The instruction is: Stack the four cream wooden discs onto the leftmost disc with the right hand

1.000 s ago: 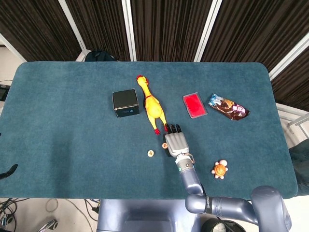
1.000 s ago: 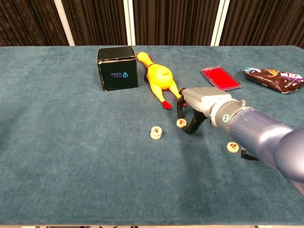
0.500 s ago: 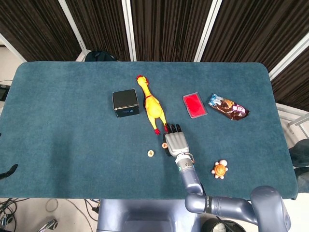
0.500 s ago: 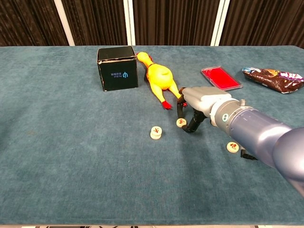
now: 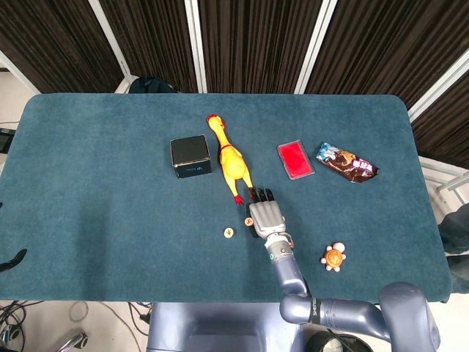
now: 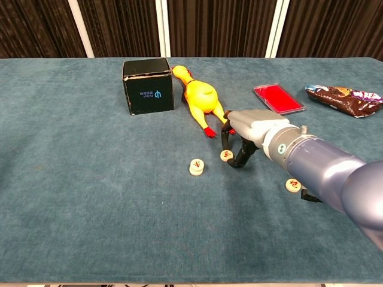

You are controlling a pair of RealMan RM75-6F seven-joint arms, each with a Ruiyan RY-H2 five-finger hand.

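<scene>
A cream disc stack [image 6: 196, 167], which looks two discs high, lies left of my right hand [image 6: 254, 128]; the head view shows this stack [image 5: 229, 232] too. The right hand [image 5: 266, 215] pinches a single cream disc [image 6: 226, 155] between thumb and a finger, a short way right of the stack and apart from it. In the head view that held disc [image 5: 249, 220] shows at the hand's left edge. Another cream disc [image 6: 293, 185] lies flat on the cloth beneath my right forearm. My left hand's black fingers show at the left edge of the head view.
A yellow rubber chicken [image 6: 200, 99] lies just beyond the right hand, its red feet close to the fingers. A black box [image 6: 148, 85] stands to its left. A red flat case [image 6: 279, 98], a snack packet [image 6: 344, 98] and a small toy turtle [image 5: 334, 257] lie to the right.
The right hand, with the pinched disc, has edged slightly left toward the stack. Nothing else has moved.
</scene>
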